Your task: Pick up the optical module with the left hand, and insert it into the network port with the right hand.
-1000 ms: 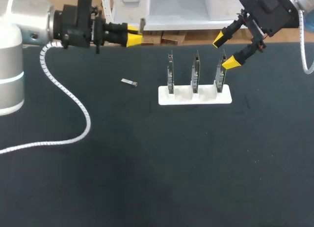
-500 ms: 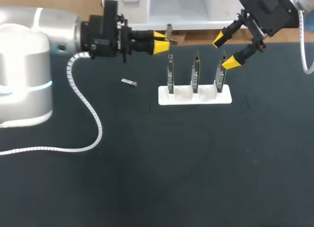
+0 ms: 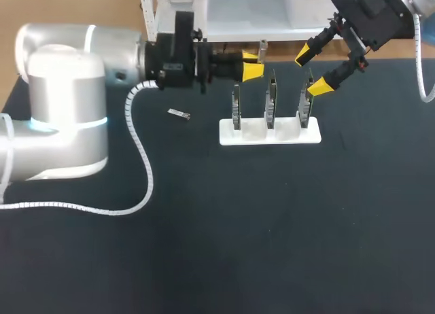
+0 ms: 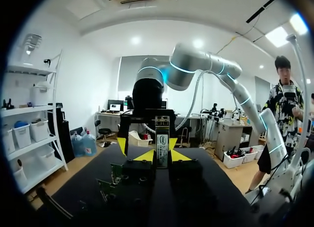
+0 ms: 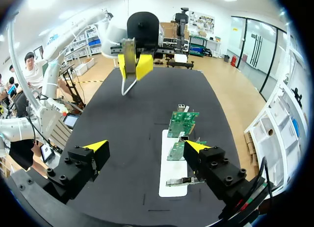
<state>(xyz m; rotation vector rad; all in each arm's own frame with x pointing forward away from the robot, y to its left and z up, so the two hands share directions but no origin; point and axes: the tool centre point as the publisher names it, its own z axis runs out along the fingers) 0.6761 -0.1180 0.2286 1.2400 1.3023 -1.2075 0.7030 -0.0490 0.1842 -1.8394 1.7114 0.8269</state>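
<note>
Item 1: black table [image 3: 272, 225] lying before me, dark mat covering whole top.
Item 2: white holder [image 3: 270, 133] sitting flat toward far side; three green circuit boards [image 3: 270, 105] standing upright in its slots, side by side.
Item 3: small silvery part [image 3: 179, 113] lying flat, apart from holder, on my left of it.

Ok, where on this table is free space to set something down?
The near half of the table, in front of the white holder, is bare. The far edge is crowded: left claw and right claw hang by the circuit boards, and a small module lies left of the holder.
</note>
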